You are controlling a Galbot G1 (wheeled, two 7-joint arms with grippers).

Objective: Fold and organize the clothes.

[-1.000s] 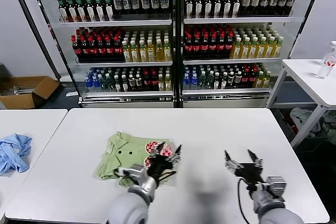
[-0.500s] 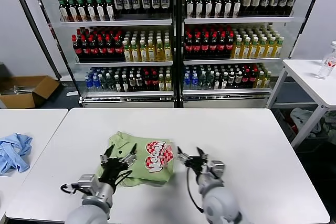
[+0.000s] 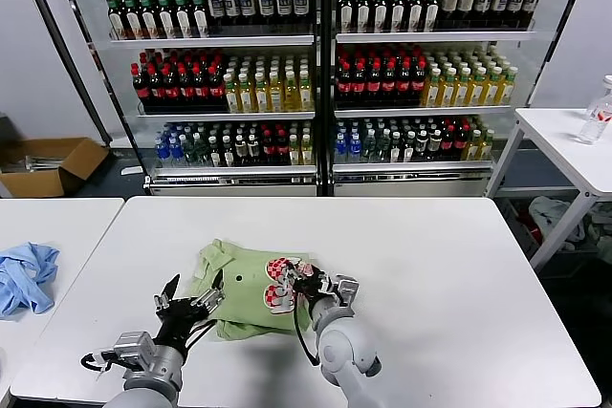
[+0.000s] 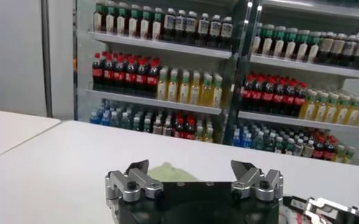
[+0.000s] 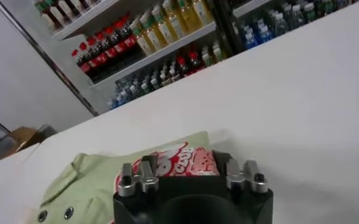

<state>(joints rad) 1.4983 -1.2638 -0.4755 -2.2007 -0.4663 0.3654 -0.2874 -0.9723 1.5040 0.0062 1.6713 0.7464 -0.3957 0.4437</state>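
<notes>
- surroundings: a glass-fronted drinks cooler (image 3: pixel 316 74) with rows of bottles stands behind the white table (image 3: pixel 459 284). a second table on the robot's left carries a light blue cloth (image 3: pixel 26 276); a cardboard box (image 3: pixel 48 164) sits on the floor beyond it. a side table on the right holds a clear bottle (image 3: pixel 598 110).
- task item: the light green polo shirt (image 3: pixel 239 289) lies partly folded on the white table, toward its near left part, with the red-and-white chest print (image 3: pixel 279 284) on its right side and two dark buttons visible.
- right gripper (image 3: pixel 304 283): positioned over the printed right edge of the shirt, fingers spread apart. whether they touch the fabric cannot be determined.
- left gripper (image 3: pixel 189 305): at the shirt's near left edge, fingers spread wide, nothing held between them.
- obstructions: the right arm covers the shirt's near right corner; the left gripper covers part of the left edge.
- hard to read: in the left wrist view only a sliver of green cloth shows past the gripper body. the print lettering is only partly legible.
</notes>
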